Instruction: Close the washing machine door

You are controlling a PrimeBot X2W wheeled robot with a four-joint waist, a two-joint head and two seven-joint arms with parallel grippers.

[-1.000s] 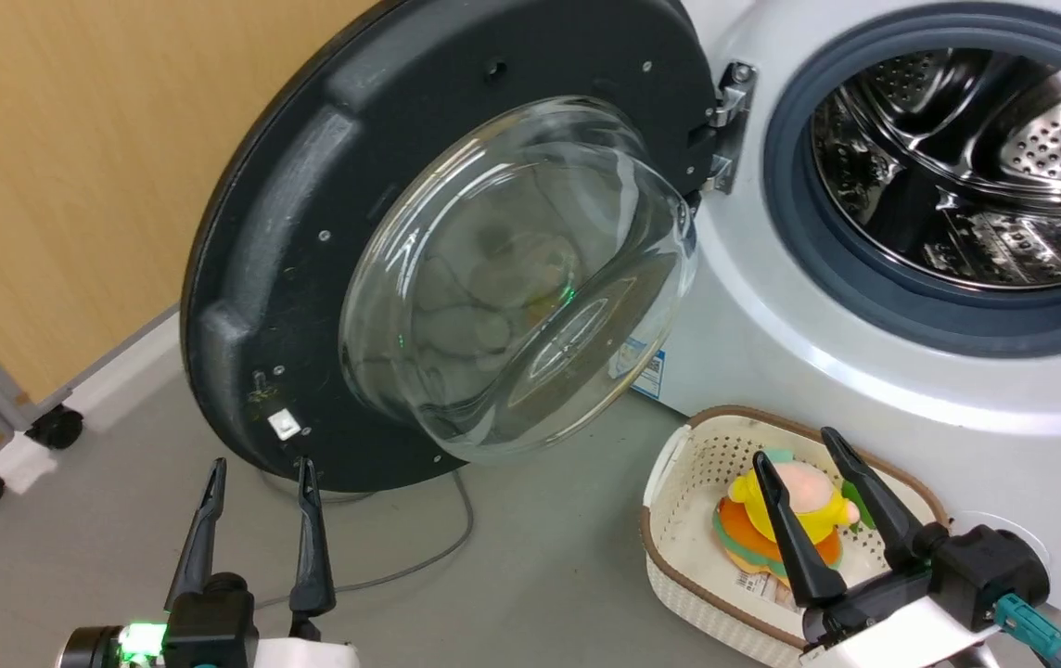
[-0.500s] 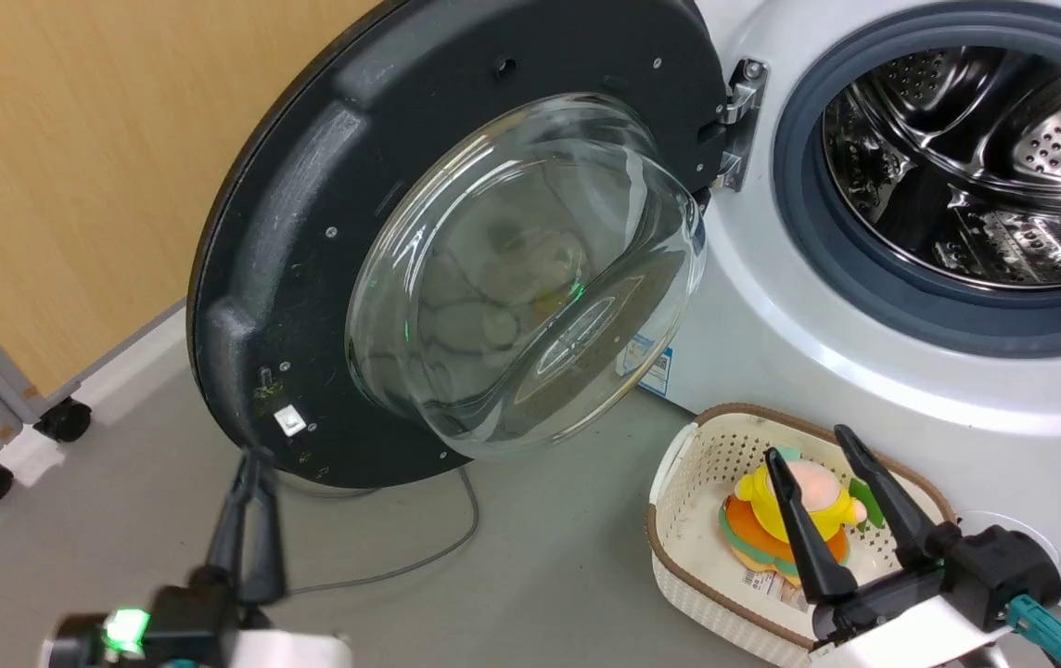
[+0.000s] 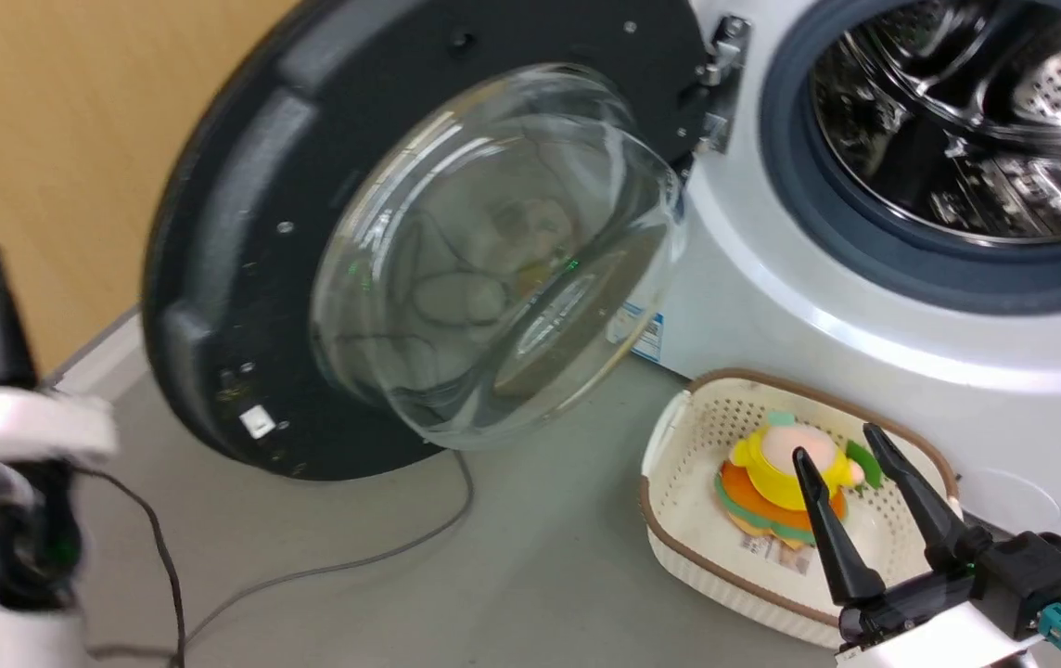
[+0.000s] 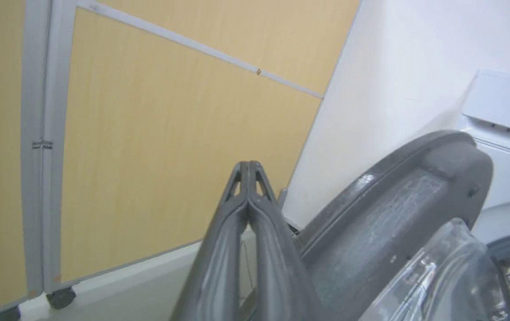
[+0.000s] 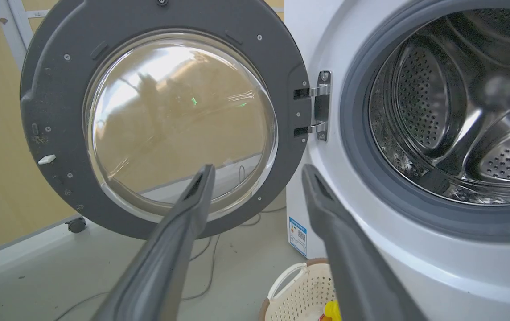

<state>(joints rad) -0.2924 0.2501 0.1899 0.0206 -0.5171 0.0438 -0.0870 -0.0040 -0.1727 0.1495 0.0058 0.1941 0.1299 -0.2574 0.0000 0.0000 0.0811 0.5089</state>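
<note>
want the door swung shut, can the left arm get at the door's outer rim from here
Probably yes: the shut left tool sits beside the free rim of the washing machine door, with nothing visible between them.

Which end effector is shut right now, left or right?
The left end effector: its fingers are pressed together tip to tip, beside the washing machine door. The right end effector has its fingers spread wide apart.
</note>
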